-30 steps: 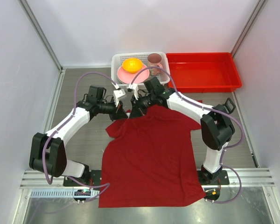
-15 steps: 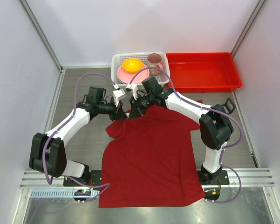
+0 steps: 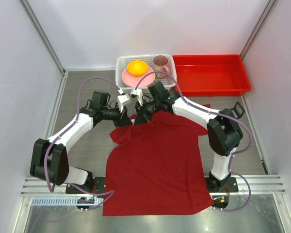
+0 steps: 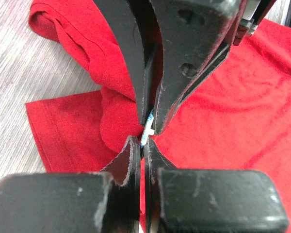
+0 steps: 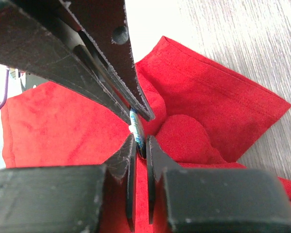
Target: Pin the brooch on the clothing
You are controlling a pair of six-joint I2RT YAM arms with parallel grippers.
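- The dark red T-shirt lies spread flat on the grey table, giving both arms an open face of cloth to work on. Only its far left part, by the sleeve, is bunched into soft folds.
- Both grippers meet tip to tip over that bunched part of the T-shirt, probably so that one can steady what the other presses against.
- The right gripper has its jaws drawn in to a narrow slit. They appear to pinch the brooch by its flat faces, so the disc stands on edge well above the T-shirt's cloth.
- The left gripper has its jaws pressed together, with their tips right at the brooch from the opposite side. Whether they nip a fold of the T-shirt or part of the brooch cannot be told.
- The brooch shows only edge-on, as a thin pale sliver, whitish with a hint of blue-green and tiny against the T-shirt. Its face and any pin are hidden.
- Judging by this, the pinning is under way and not yet shown as done.
- Beyond the T-shirt's far edge sit a white basket and a red tray, apart from the work.
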